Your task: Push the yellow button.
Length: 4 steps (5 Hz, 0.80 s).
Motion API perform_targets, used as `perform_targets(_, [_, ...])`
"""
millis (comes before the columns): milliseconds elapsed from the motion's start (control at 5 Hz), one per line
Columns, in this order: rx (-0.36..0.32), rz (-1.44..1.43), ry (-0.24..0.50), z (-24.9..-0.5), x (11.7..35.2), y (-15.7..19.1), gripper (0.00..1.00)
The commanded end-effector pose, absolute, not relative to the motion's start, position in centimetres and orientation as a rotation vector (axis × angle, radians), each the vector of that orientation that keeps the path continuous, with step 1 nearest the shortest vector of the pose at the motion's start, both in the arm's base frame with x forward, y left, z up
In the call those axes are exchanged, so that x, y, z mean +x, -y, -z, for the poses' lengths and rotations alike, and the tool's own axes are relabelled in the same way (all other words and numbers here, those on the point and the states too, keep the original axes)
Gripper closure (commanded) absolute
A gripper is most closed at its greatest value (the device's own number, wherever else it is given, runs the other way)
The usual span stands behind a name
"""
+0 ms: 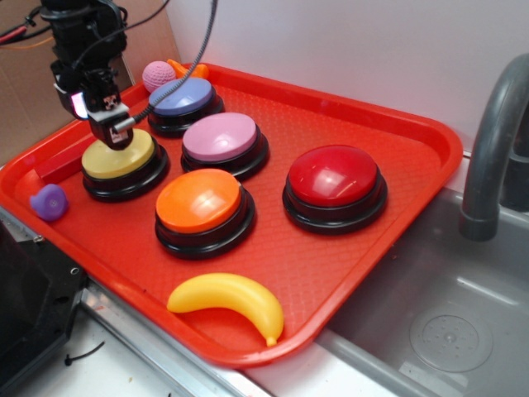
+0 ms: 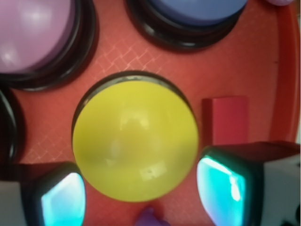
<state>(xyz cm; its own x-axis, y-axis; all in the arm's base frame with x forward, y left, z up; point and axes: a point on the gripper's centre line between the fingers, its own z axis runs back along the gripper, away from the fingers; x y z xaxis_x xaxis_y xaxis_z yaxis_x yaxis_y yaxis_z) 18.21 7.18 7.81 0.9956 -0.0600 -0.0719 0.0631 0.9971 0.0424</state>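
The yellow button (image 1: 121, 156) is a pale-yellow dome on a black base at the left of the red tray (image 1: 355, 248). My gripper (image 1: 116, 136) hangs right over it, very close to or touching the dome; I cannot tell which. In the wrist view the yellow button (image 2: 135, 140) fills the middle of the frame. My gripper (image 2: 141, 194) is open, with one lit fingertip (image 2: 63, 200) on the left and the other on the right of the dome's near edge. Nothing is held between them.
On the tray, round the yellow one, stand a purple button (image 1: 223, 139), a blue button (image 1: 183, 99), an orange button (image 1: 201, 203) and a red button (image 1: 335, 180). A banana (image 1: 230, 299), a small purple toy (image 1: 50, 201), a red block (image 2: 229, 120) and a pink ball (image 1: 158, 74) also lie there. A sink (image 1: 446, 331) and its faucet (image 1: 496, 141) are on the right.
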Motion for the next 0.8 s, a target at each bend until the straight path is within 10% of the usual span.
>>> perform_targets(0, [0.072,0.068,-0.043,-10.6,19.1,-7.9,0.00])
perform_targets(600, [0.089,0.086,-0.021,-12.9,18.7,-7.3,0.00])
